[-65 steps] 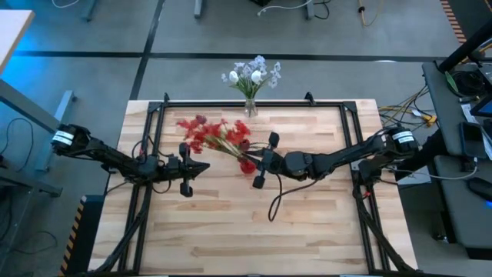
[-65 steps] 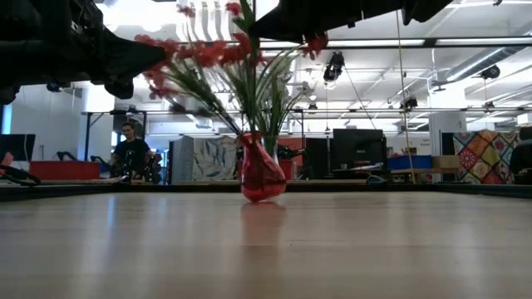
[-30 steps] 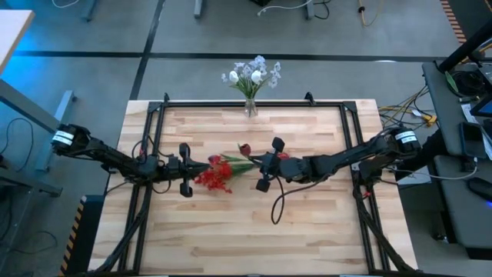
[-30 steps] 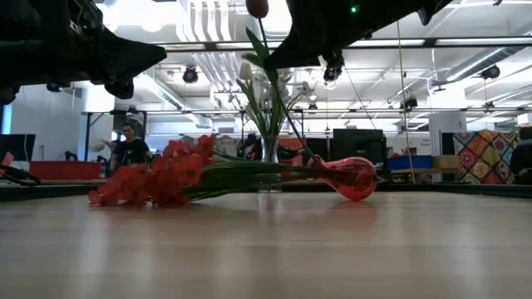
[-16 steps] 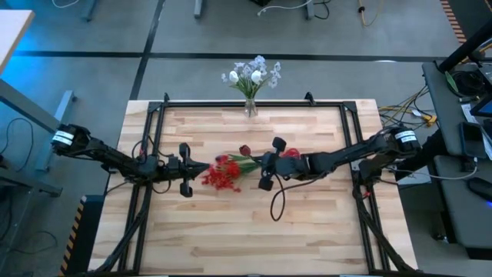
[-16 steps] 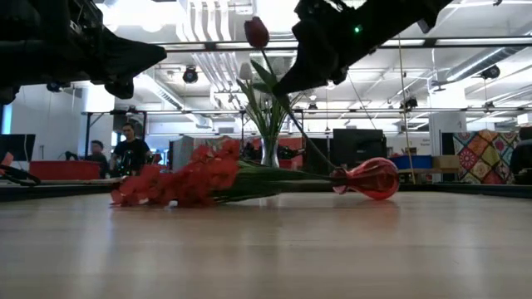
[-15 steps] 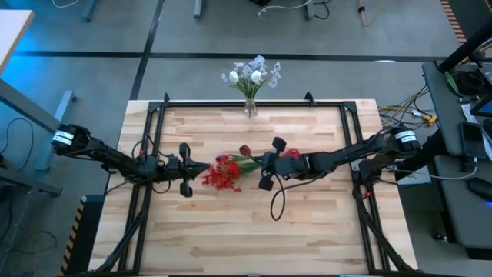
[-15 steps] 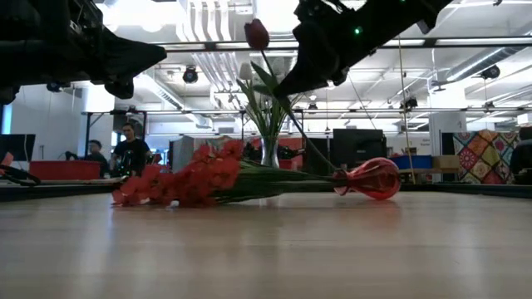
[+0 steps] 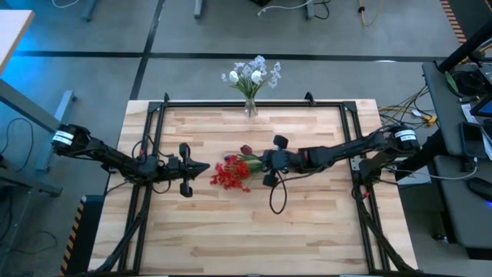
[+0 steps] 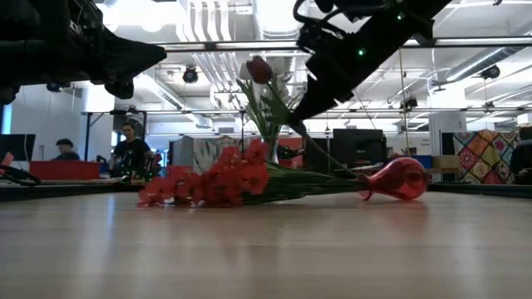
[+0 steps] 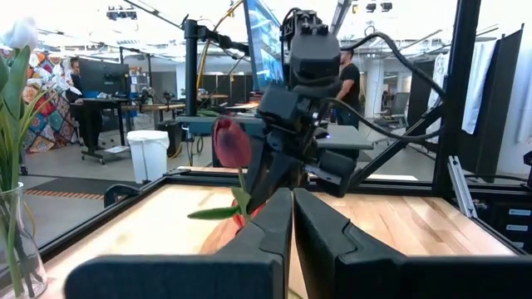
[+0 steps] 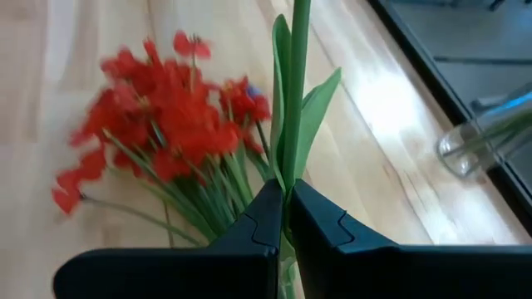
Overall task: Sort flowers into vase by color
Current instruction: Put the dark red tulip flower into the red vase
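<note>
Wooden bench (image 9: 231,231) carries a red vase (image 10: 399,180) lying on its side at mid-bench, its red flowers (image 9: 228,174) spilling leftward; only the low view shows the vase, which the right arm hides from above. A clear vase (image 9: 250,108) of white and pale-blue blossoms (image 9: 252,74) stands at the far edge. The right claw (image 12: 284,218) is clenched on the green stem of a dark pink tulip (image 10: 258,70), lifted above the bench. The left claw (image 9: 201,167) hovers left of the red flowers, fingers pressed together, grasping nothing. Compared with half a second ago, the toppled vase and red bunch have slid rightward, and the tulip sits lower.
</note>
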Robot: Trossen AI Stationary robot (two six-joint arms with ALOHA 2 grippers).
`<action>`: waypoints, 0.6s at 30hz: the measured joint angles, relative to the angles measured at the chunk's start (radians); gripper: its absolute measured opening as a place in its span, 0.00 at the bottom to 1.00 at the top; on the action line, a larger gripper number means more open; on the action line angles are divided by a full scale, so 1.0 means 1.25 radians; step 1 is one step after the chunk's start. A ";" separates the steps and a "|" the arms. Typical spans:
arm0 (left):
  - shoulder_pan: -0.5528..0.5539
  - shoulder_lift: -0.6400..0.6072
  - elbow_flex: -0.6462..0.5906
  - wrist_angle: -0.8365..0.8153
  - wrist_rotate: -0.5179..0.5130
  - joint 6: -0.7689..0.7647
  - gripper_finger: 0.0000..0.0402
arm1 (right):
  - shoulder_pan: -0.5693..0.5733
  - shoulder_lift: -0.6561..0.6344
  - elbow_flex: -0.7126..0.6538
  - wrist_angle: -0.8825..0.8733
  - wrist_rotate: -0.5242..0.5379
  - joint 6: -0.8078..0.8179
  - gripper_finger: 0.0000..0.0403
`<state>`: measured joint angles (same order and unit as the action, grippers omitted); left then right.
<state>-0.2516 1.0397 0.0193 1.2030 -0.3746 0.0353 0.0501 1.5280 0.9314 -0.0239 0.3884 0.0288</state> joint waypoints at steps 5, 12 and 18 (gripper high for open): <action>0.000 0.000 0.000 -0.002 0.000 0.000 0.00 | -0.004 0.000 0.000 -0.073 -0.001 0.002 0.03; 0.000 0.000 0.000 -0.002 0.000 0.000 0.00 | -0.008 0.000 0.000 -0.140 -0.004 0.012 0.03; 0.000 0.000 0.000 -0.005 0.000 0.000 0.00 | -0.011 0.000 0.001 -0.200 -0.027 0.046 0.10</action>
<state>-0.2516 1.0401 0.0193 1.1967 -0.3744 0.0356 0.0368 1.5280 0.9321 -0.2740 0.3546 0.0859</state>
